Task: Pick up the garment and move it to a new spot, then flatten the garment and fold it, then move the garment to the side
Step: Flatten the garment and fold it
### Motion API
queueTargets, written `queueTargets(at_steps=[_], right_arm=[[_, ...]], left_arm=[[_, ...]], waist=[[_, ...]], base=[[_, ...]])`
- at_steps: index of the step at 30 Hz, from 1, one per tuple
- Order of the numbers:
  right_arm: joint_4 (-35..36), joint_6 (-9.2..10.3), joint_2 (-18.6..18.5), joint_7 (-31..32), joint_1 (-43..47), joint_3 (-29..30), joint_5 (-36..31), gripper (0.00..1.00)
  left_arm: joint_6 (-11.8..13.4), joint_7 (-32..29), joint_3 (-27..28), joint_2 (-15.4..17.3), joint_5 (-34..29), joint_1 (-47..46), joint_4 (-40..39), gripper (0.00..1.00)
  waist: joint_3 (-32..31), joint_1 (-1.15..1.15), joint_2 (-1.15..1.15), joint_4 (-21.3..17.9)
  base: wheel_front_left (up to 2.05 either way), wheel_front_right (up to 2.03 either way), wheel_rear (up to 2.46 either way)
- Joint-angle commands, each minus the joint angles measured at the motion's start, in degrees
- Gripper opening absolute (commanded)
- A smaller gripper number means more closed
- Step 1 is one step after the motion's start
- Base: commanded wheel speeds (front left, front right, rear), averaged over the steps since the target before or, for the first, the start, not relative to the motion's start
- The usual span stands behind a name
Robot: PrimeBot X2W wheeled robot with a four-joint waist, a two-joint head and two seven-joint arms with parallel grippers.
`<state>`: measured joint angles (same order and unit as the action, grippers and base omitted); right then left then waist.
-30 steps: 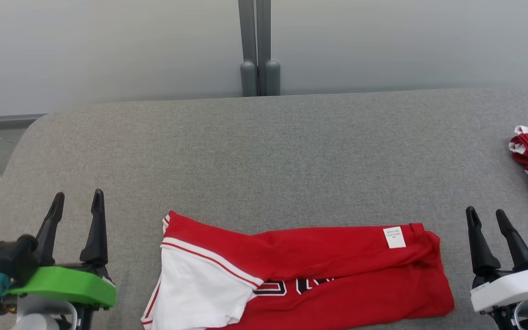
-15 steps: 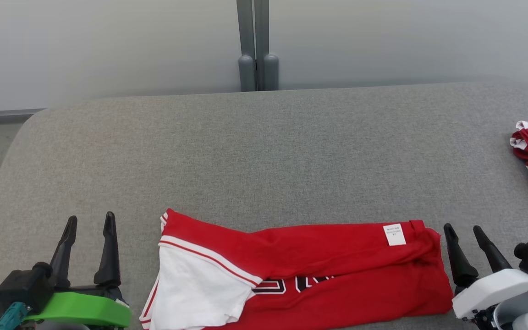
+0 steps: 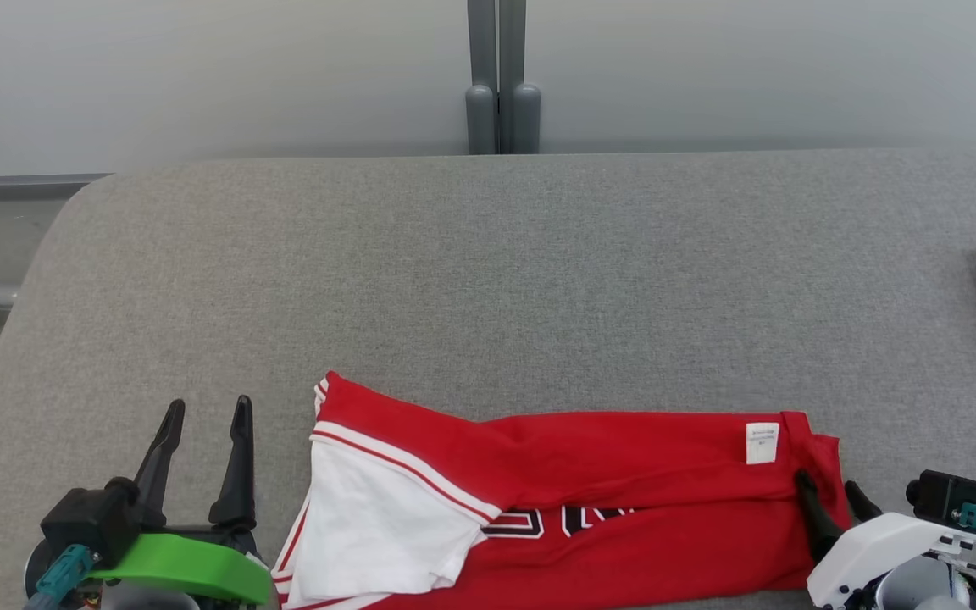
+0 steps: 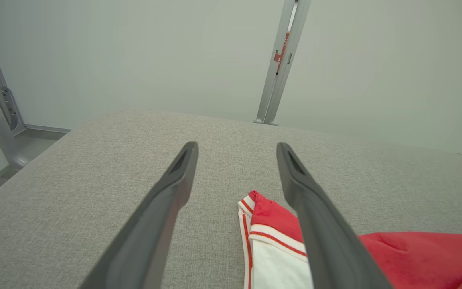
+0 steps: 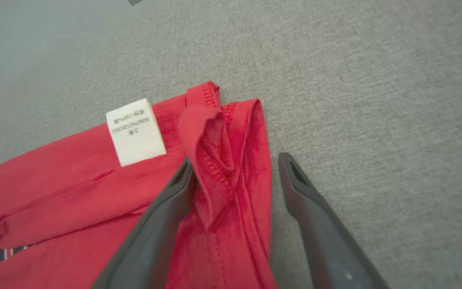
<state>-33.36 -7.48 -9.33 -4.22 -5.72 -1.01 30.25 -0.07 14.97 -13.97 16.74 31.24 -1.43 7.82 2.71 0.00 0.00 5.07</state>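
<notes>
Red garment (image 3: 607, 474) lies folded on the bench (image 3: 488, 271). Right claw (image 3: 831, 496), spread wide, straddles its right edge; left claw (image 3: 207, 408), likewise spread, hovers beside it.

Garment (image 3: 607, 462) — soft matt cloth, tabletop (image 3: 488, 280) — coarse grey woven fabric

You'll find a white label (image 5: 136, 131) on the red shirt (image 3: 623, 474); its print is too small to read. Black letters (image 3: 509, 525) outlined in white cross the shirt's front, but a fold hides most of them, so no word reads.
</notes>
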Motion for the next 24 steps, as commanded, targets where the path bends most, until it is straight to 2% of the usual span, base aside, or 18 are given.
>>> queueTargets(at_steps=[1,5,9,10,11,12,18,24], right_arm=[[-1.2,-0.02,0.7,0.8,-0.5,0.8,0.4,1.0],[-3.8,-0.02,2.5,3.1,-1.0,2.0,2.3,1.0],[-4.3,-0.04,4.4,5.7,-1.6,-0.5,5.6,1.0],[-4.0,-0.04,4.7,6.0,-1.7,-1.4,6.5,0.8],[-3.7,-0.05,4.6,5.9,-1.8,-2.0,7.2,0.34],[-3.3,-0.05,4.5,5.6,-2.0,-2.6,7.9,0.0],[-1.3,-0.04,2.3,2.1,-4.3,-5.3,10.4,0.0],[-0.5,-0.02,-1.0,-0.9,-5.9,-5.3,12.4,0.0]], left_arm=[[-0.4,0.3,0.1,-0.4,-0.6,-1.0,0.3,1.0],[-0.9,0.3,0.0,-0.8,-1.1,-1.6,1.0,1.0],[-1.4,0.3,0.1,-1.1,-1.6,-2.0,1.5,1.0],[-1.4,0.3,0.1,-1.2,-1.6,-2.1,1.7,1.0],[-1.4,0.3,0.2,-1.3,-1.6,-2.2,1.8,1.0],[-1.5,0.3,0.3,-1.3,-1.7,-2.2,1.9,1.0],[-2.0,0.3,0.5,-1.7,-1.8,-2.1,2.4,1.0],[-2.2,0.3,0.5,-2.2,-2.1,-1.7,2.4,1.0]], waist=[[0.1,0.0,0.0,0.1],[0.2,0.0,0.0,0.3],[0.3,0.0,0.0,0.5],[0.3,0.0,0.0,0.6],[0.3,0.0,0.0,0.7],[0.3,0.0,0.0,0.8],[0.5,0.0,0.0,1.2],[0.7,0.0,0.0,0.8]], base=[[0.0,0.0,0.0],[0.0,0.0,0.0],[0.0,0.0,0.0],[0.0,0.0,0.0],[0.0,0.0,0.0],[0.0,0.0,0.0],[0.0,0.0,0.0],[0.0,0.0,0.0]])
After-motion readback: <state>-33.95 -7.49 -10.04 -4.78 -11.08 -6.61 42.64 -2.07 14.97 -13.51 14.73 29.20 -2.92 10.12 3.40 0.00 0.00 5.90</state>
